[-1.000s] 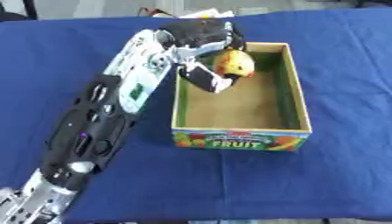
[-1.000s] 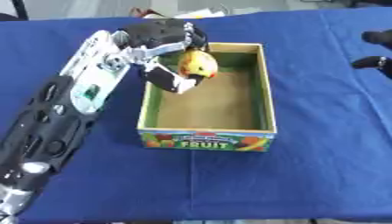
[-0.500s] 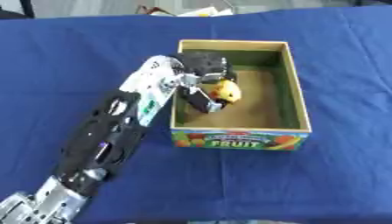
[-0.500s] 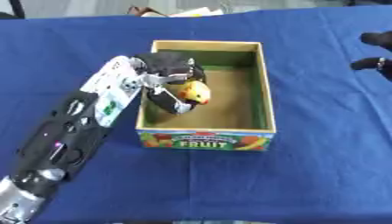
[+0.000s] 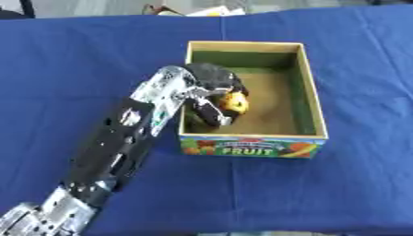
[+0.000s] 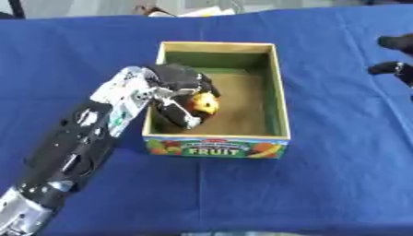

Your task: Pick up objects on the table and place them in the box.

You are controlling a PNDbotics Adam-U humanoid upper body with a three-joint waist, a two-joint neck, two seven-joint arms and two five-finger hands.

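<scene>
Your left hand [image 5: 211,92] sits inside the box [image 5: 313,110], lowered over its left wall, with the fingers curled round a yellow-and-red fruit [image 5: 235,103]. The fruit is held within the box's near-left portion, just inside the left wall; you cannot tell from these views whether it touches the brown floor or hangs just above it. Your black fingers wrap beneath and beside the fruit, so only its right face shows.

Your left arm [image 5: 121,143] runs from the lower left corner of the view diagonally up to the box, crossing its left wall near the middle. The arm is black with silver sections and lies above the blue tablecloth [image 5: 97,55].

The box stands upright on the tablecloth, open at the top, with green inner walls and a brown floor. Its front panel carries printed fruit pictures and the word FRUIT. Apart from the held fruit and your hand, the interior shows only bare floor.

Your right hand [image 6: 397,62] shows only at the right edge of the right eye view, well apart from the box, as dark fingertips over the cloth. You cannot tell its finger position from what shows.

Some pale items [image 5: 211,10] lie beyond the table's far edge; they are too indistinct to identify.
</scene>
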